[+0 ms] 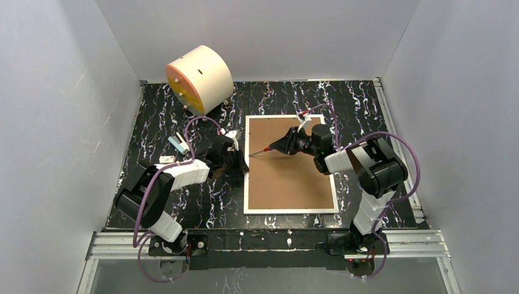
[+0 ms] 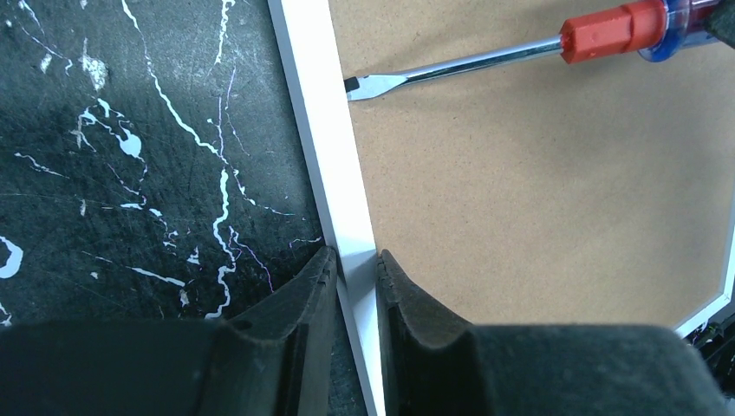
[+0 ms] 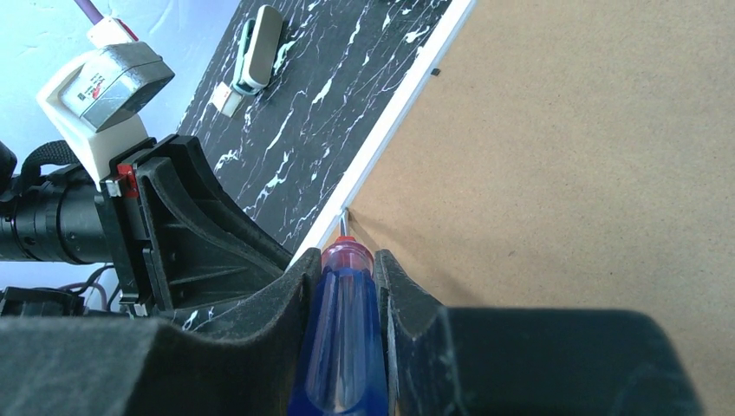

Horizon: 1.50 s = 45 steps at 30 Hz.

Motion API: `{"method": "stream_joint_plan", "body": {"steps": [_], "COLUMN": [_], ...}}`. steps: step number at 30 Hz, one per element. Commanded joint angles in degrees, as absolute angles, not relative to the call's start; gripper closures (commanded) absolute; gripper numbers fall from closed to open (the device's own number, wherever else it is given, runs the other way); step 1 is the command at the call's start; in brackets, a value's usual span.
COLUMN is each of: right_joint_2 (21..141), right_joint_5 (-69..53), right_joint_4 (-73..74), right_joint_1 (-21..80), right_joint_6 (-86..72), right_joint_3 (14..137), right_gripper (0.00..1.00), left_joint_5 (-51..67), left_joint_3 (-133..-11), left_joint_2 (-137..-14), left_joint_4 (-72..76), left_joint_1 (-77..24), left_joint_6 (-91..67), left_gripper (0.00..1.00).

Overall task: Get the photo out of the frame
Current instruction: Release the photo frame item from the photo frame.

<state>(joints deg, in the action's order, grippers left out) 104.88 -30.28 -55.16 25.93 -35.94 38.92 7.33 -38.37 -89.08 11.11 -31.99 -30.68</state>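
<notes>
Frame point(image 1: 291, 210) flat on the desk point(image 1: 355, 110), right of centre, brown back panel point(image 1: 294, 177) up; photo out of sight. Left tool point(image 2: 353, 260) at the left white rim, fingers point(image 2: 303, 303) either side of it and pinched onto it. Right tool point(image 3: 347, 260) over the panel, clamped on the blue handle of a screwdriver point(image 2: 485, 61), blade tip at the inner edge of that same rim, just beyond the left tool. Cream cylinder point(image 1: 199, 79) well apart, at the far left corner.

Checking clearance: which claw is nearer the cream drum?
Left. Left claw pinches the frame's left rail, a little right of the drum, on its near side; right claw, holding the screwdriver, is further right over the back.
</notes>
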Motion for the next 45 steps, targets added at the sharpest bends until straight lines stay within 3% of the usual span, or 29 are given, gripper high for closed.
{"method": "stream_joint_plan", "body": {"steps": [1,7,18,30,39,45], "right_joint_2": [108.4,107.0,104.9,108.0,101.0,92.5], "right_joint_5": [-29.4,-28.7,-8.9,1.3,5.7,-3.6], "right_joint_4": [-51.1,-44.9,-19.9,-12.5,-8.4,-14.6], "right_joint_1": [26.2,27.5,40.5,49.2,47.3,40.5], "right_joint_6": [-32.4,-28.0,-14.0,-11.3,-12.9,-19.5], "right_joint_3": [39.7,42.3,57.1,67.5,68.0,58.2], "right_gripper": [0.99,0.99,0.99,0.99,0.99,0.99], "left_joint_5": [4.1,5.0,5.5,5.4,8.9,12.0], "left_joint_3": [-36.5,-36.8,-35.4,-33.3,-30.8,-27.1], "left_joint_2": [-91.5,-91.8,-92.0,-89.4,-86.0,-83.9], "left_joint_4": [4.6,4.5,7.0,8.1,6.7,5.9], "left_joint_1": [-31.7,-31.7,-31.7,-31.7,-31.7,-32.2], "left_joint_6": [-26.9,-25.2,-25.6,-26.4,-24.2,-23.8], "left_gripper": [0.91,0.96,1.00,1.00,1.00,1.00]}}
